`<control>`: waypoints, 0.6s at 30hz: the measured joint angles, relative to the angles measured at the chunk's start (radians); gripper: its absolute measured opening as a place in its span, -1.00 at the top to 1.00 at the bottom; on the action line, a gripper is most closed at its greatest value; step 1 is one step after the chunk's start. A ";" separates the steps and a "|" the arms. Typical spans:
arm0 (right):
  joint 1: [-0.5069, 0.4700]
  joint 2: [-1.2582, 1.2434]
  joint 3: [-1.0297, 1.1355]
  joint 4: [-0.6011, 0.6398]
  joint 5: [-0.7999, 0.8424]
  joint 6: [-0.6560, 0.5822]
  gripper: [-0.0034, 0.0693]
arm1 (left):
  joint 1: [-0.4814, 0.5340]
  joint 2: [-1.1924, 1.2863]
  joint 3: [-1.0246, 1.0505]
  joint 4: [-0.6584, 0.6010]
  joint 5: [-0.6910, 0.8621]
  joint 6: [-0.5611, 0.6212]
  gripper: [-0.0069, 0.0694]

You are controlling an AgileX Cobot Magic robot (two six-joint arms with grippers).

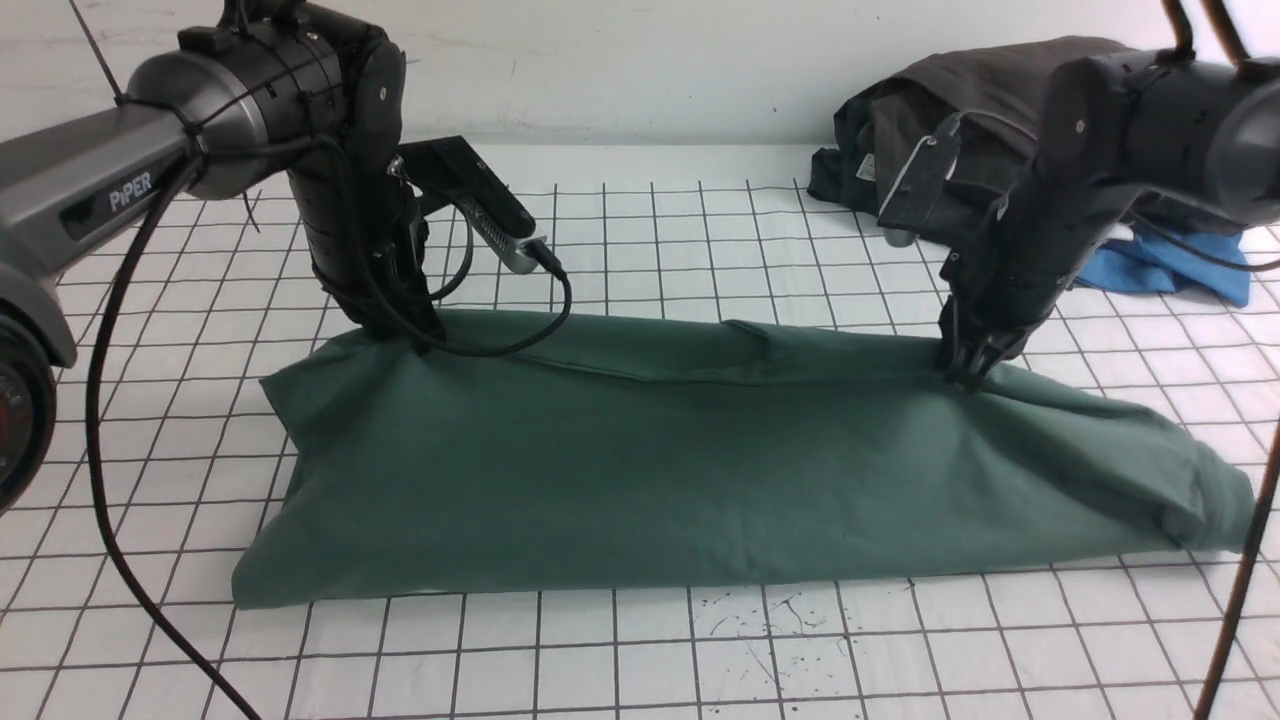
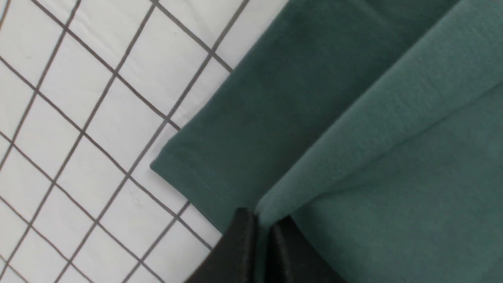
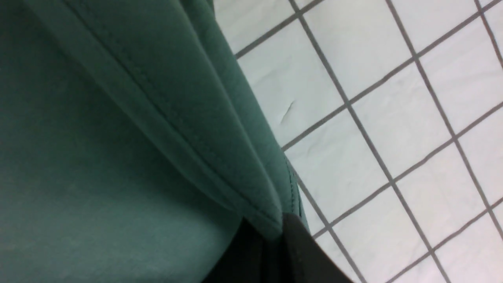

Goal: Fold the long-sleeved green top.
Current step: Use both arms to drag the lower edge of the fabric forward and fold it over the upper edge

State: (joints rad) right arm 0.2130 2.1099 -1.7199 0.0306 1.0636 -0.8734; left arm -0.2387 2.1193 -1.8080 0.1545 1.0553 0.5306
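The green long-sleeved top (image 1: pixel 700 460) lies as a long folded band across the gridded table, its far edge lifted slightly at both ends. My left gripper (image 1: pixel 405 335) is shut on the top's far left corner; the left wrist view shows the black fingers (image 2: pixel 243 243) pinching a fold of green cloth (image 2: pixel 353 137). At the far right edge my right gripper (image 1: pixel 970 375) is shut on the top as well. In the right wrist view the dark fingertips (image 3: pixel 294 251) clamp a seamed fold (image 3: pixel 177 98). Sleeves, neck and label are hidden inside the fold.
A heap of dark grey garments (image 1: pixel 940 120) lies at the back right with a bright blue garment (image 1: pixel 1160 265) beside it. The white gridded table cover (image 1: pixel 700 660) stretches in front of the top. My left arm's black cable (image 1: pixel 120 560) hangs down at the left.
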 joint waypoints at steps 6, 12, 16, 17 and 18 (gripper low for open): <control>0.000 0.040 -0.005 -0.001 -0.027 0.003 0.85 | 0.011 0.035 -0.002 0.002 -0.069 0.000 0.68; -0.001 0.055 -0.007 -0.007 -0.089 0.026 0.71 | 0.015 0.039 -0.003 0.012 -0.101 -0.001 0.38; -0.008 0.055 -0.007 -0.007 -0.141 0.047 0.52 | 0.015 0.039 -0.004 0.018 -0.117 -0.017 0.11; -0.008 0.055 -0.007 -0.010 -0.163 0.068 0.40 | 0.015 0.039 -0.005 0.027 -0.119 -0.032 -0.01; -0.008 0.055 -0.007 -0.018 -0.177 0.091 0.29 | 0.015 0.039 -0.005 0.039 -0.119 -0.051 -0.09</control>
State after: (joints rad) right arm 0.2046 2.1652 -1.7265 0.0129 0.8868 -0.7828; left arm -0.2236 2.1587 -1.8128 0.1939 0.9367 0.4795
